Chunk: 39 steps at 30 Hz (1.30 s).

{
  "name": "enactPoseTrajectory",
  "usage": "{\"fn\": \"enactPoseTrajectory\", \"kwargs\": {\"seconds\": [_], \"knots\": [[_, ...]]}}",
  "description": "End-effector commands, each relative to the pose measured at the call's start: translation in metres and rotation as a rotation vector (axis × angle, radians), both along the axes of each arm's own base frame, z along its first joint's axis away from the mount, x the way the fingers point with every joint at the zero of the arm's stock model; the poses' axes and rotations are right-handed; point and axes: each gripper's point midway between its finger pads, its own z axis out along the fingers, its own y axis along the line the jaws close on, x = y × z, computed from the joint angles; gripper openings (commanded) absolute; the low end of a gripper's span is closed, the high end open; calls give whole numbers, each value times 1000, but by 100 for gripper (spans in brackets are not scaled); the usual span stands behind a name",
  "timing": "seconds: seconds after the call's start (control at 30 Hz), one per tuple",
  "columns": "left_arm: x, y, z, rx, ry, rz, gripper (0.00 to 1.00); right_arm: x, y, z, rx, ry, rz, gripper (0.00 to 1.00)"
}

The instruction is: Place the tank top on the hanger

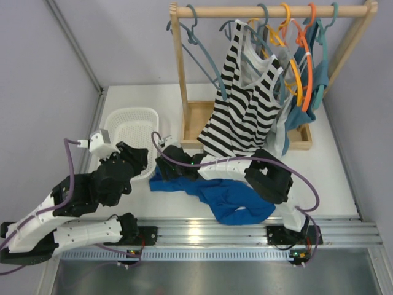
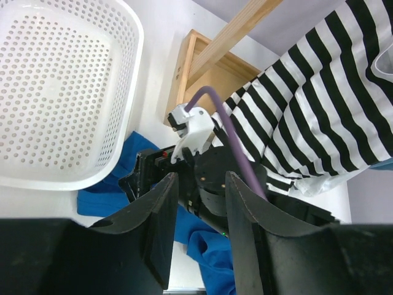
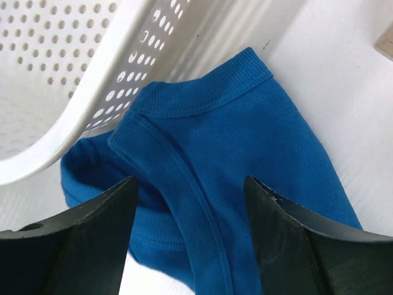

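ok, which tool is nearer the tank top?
Right. Right tool open just above the tank top by the basket; left tool farther off, the right arm's wrist between it and the fabric.

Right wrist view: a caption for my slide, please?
Open right gripper over the blue tank top beside the white basket.

We see the soft royal-blue sleeveless tank top (image 1: 236, 203) lying crumpled on the table, just in front of the wooden clothes rack (image 1: 270, 11). The thin slate-blue triangular hanger (image 1: 207, 58) hangs empty at that rack's left end.
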Motion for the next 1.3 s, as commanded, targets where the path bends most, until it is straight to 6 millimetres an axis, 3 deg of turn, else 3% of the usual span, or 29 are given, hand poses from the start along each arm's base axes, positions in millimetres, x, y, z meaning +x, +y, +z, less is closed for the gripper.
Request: {"fn": "enactPoseTrajectory", "kwargs": {"seconds": [0.0, 0.13, 0.2, 0.3, 0.33, 0.43, 0.5, 0.6, 0.7, 0.73, 0.9, 0.93, 1.0, 1.03, 1.1, 1.2, 1.27], "knots": [[1, 11, 13, 9, -35, 20, 42, 3, 29, 19, 75, -49, -5, 69], [1, 12, 13, 14, -36, 22, 42, 6, 27, -1, 32, -37, -36, 68], [0, 12, 12, 15, -35, 19, 43, 7, 24, -4, 18, -35, -50, 63], [0, 11, 9, 19, -30, 19, 43, 8, 17, -3, 11, -38, -81, 47], [0, 10, 8, 19, -27, 17, 43, 10, 16, 5, 25, -49, -90, 44], [1, 5, 0, 26, -11, 10, 43, 12, 8, 15, 34, -68, -113, 22], [1, 1, -6, 30, 0, 5, 44, 12, 2, 19, 29, -73, -125, 16], [2, -7, -19, 50, 25, -3, 45, 15, -11, 48, 69, -104, -154, 11], [2, -11, -26, 53, 38, -8, 46, 16, -26, 61, 83, -117, -171, 8], [3, -13, -28, 54, 42, -9, 46, 16, -30, 79, 115, -133, -179, 6], [4, -19, -37, 68, 57, -14, 47, 10, -61, 106, 150, -161, -213, 4], [4, -21, -39, 71, 60, -17, 47, 9, -68, 123, 181, -179, -227, 3], [5, -25, -46, 84, 75, -18, 47, 6, -84, 128, 178, -189, -244, 3], [5, -27, -50, 87, 84, -24, 47, 5, -93, 148, 212, -210, -262, 3], [5, -33, -62, 98, 103, -26, 47, 2, -114, 162, 227, -230, -286, 3], [5, -39, -81, 114, 133, -30, 47, -2, -141, 165, 210, -236, -314, 3], [4, -43, -91, 118, 153, -40, 47, -4, -158, 178, 234, -254, -342, 4]]}}
